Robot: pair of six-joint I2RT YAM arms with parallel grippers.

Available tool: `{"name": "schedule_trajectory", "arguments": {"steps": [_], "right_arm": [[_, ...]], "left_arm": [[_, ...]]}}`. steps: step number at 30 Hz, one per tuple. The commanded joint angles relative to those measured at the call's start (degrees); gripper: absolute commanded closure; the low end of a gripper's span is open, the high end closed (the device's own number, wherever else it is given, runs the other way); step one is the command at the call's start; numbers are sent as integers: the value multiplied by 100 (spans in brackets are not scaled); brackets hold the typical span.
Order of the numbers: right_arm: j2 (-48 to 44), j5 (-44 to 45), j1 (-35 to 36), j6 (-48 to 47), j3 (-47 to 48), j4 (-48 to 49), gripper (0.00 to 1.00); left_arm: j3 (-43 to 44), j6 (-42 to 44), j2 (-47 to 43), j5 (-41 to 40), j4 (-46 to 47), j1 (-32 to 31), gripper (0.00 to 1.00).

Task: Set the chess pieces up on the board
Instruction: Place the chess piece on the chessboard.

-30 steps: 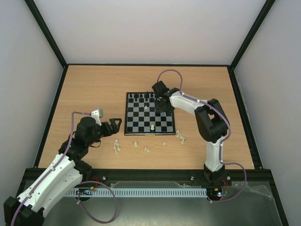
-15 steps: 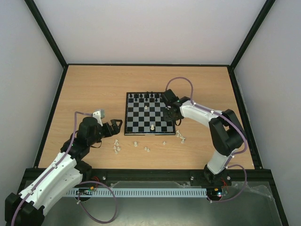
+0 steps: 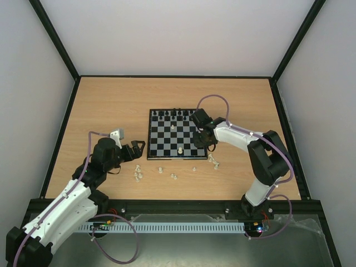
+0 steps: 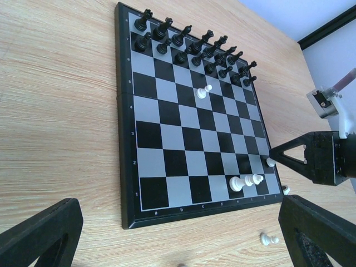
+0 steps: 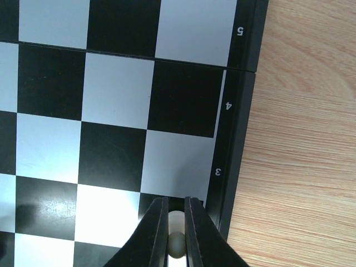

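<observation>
The right arm (image 3: 236,133) is reaching, elbow bent, over the right edge of the board (image 3: 177,133), its right gripper (image 5: 176,214) clamping a cream chess piece (image 5: 176,243) near the 3 mark. The piece is largely hidden between the fingers. The left gripper (image 3: 135,149) is hovering, spread wide, off the board's near-left corner.

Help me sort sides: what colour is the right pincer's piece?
Cream-white: the tiny plastic chess piece in the right pincer, clearest in right wrist view.
</observation>
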Motion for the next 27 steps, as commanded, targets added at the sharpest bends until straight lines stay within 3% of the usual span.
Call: {"name": "schedule_trajectory", "arguments": {"steps": [1, 4, 10, 16, 19, 27], "right_arm": [[150, -67, 65, 18, 80, -105, 93], [177, -31, 77, 36, 109, -141, 89], [26, 36, 95, 55, 173, -241, 71], [-489, 242, 96, 148, 81, -278, 55], [-851, 315, 96, 222, -99, -192, 53], [-1665, 291, 79, 341, -566, -120, 53]], "left_arm": [[-51, -20, 9, 16, 114, -32, 1], [-64, -35, 6, 7, 110, -32, 1], [28, 47, 155, 11, 225, -33, 1], [692, 435, 1170, -41, 444, -41, 0], [1194, 683, 2044, -156, 492, -141, 1], [2800, 1032, 4676, -1046, 390, -941, 28]]}}
